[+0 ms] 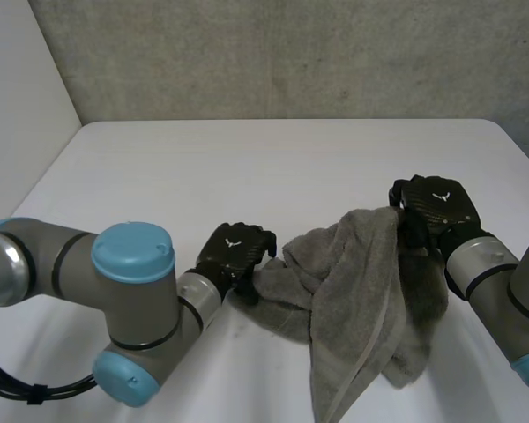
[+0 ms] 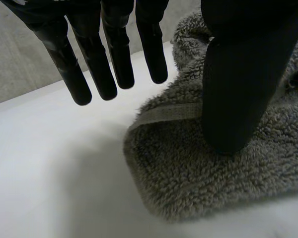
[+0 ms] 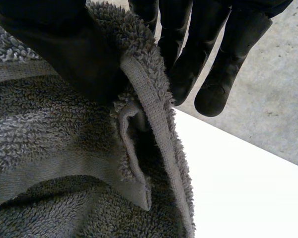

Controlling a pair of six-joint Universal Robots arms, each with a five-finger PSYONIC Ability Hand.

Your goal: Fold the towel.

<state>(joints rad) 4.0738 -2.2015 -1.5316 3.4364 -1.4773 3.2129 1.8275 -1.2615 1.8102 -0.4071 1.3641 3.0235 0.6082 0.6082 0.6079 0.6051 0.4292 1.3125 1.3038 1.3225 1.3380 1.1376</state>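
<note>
One grey towel (image 1: 357,291) lay crumpled, near end cut off; left hand (image 1: 234,251) open-fingered, thumb resting on a corner; right hand (image 1: 436,204) pinched its raised hem, thumb partly hidden.

Worktop (image 1: 247,167): in front of the wall (image 1: 291,53); carries the towel.
Towel (image 1: 353,300): bunched on the near right part of the worktop, between the two hands; its far edge is raised to the right hand, the rest trails toward the near edge.
Left hand (image 1: 234,256): at the towel's left corner; thumb (image 2: 238,99) on top of that corner, fingers (image 2: 114,64) straight above bare worktop, clear of the cloth.
Right hand (image 1: 436,207): at the towel's raised far edge; the hem is pinched between its thumb (image 3: 64,49) and fingers (image 3: 186,74).
</note>
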